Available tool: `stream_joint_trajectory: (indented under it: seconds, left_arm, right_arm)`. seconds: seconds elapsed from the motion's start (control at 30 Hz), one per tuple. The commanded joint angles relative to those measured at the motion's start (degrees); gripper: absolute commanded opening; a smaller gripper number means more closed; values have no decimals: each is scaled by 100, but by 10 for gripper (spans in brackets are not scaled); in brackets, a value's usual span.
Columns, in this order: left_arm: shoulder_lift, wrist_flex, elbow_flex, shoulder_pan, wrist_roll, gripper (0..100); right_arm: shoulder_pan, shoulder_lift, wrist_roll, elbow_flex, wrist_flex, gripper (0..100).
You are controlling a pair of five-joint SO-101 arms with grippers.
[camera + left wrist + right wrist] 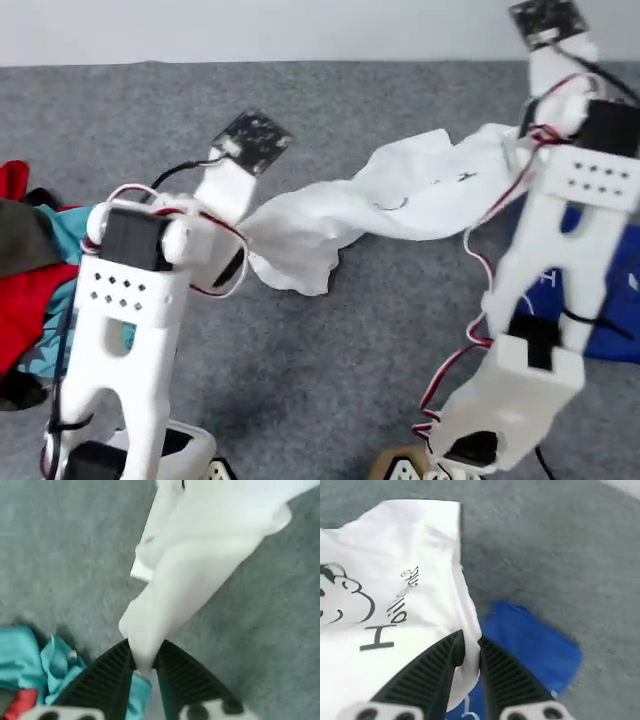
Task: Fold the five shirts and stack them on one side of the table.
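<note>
A white shirt with a black drawing hangs stretched between the two arms above the grey table. My left gripper is shut on one bunched end of the white shirt; in the high view this gripper is at the left. My right gripper is shut on the edge of the white shirt at the other end, seen in the high view at the upper right. A blue shirt lies flat under the right arm, and the blue shirt shows below the gripper.
A heap of shirts in red, teal and dark grey lies at the table's left edge; teal cloth shows beside the left gripper. Grey table surface stretches between the arm bases.
</note>
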Motion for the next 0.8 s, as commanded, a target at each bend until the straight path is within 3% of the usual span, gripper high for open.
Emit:
stream_joint_trajectory:
  seconds: [0.0, 0.23, 0.33, 0.5, 0.63, 0.77]
  left_arm:
    - [-193, 149, 664, -105, -422, 5]
    - [-193, -343, 2220, -70, -695, 12]
    - [-193, -615, 2519, -70, -686, 62]
    - [-211, -448, 2246, -70, -659, 191]
    - [-211, 132, 1508, -26, -659, 202]
    - [-273, 149, 1165, -18, -651, 202]
  right_arm:
    - [-251, 549, -343, -53, -462, 9]
    - [-655, 1938, -782, -79, -1332, 9]
    - [-813, 2105, -967, -79, -1543, 9]
    - [-1086, 1886, -1046, -79, -1481, 9]
    - [-1226, 1622, -1046, -79, -1358, 9]
    - [-1297, 1429, -1046, -79, -1209, 9]
